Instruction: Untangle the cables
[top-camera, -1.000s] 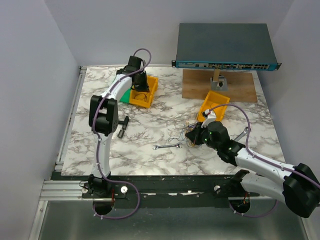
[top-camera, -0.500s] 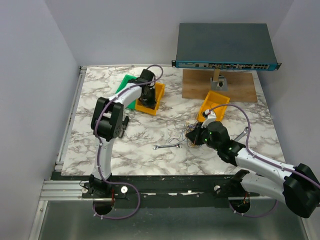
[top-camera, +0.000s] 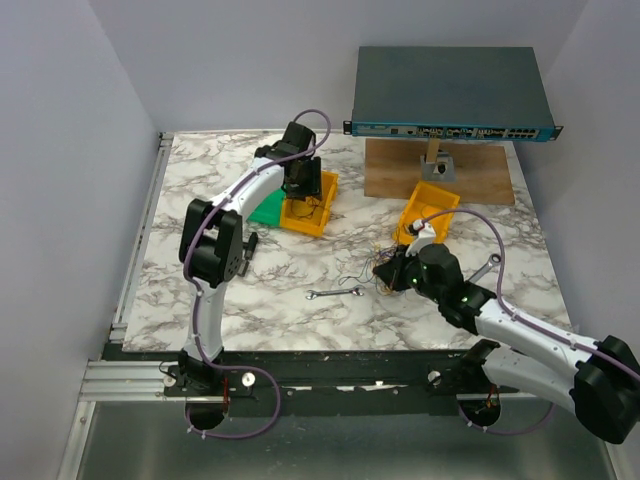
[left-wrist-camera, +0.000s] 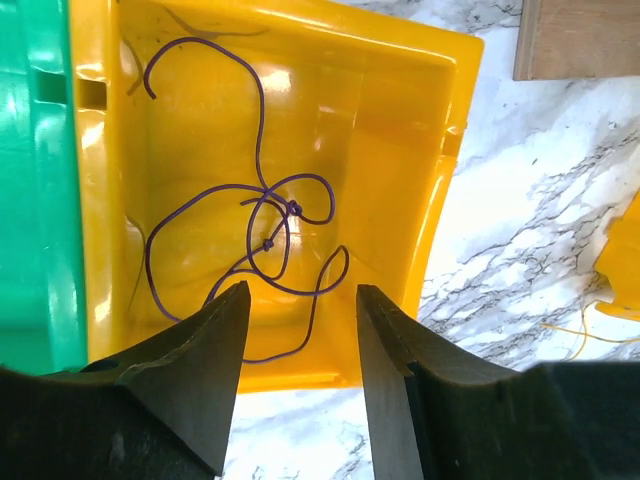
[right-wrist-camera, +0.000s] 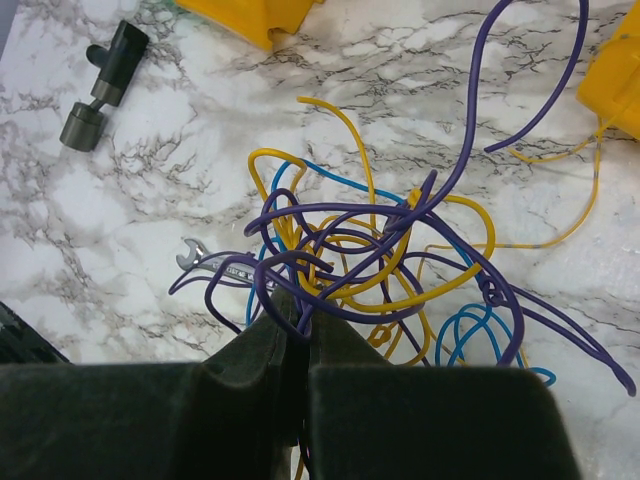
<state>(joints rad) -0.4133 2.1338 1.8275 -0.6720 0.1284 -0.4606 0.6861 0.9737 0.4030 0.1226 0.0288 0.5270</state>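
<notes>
Curly purple, yellow and blue cables (right-wrist-camera: 345, 245) are pinched by the right end effector (right-wrist-camera: 298, 318), while the left end effector (left-wrist-camera: 300, 295) is held parted over a glossy yellow plastic bin (left-wrist-camera: 400, 120).

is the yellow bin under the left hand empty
No, a purple cable lies curled on the floor of the yellow bin.

The marble table (top-camera: 190, 300) carries a yellow bin (top-camera: 308, 205) touching a green tray (top-camera: 264, 211), a second yellow bin (top-camera: 432, 205) and a wooden board (top-camera: 485, 178). A silver wrench (top-camera: 335, 293) lies near the tangled cables (right-wrist-camera: 340, 245).
</notes>
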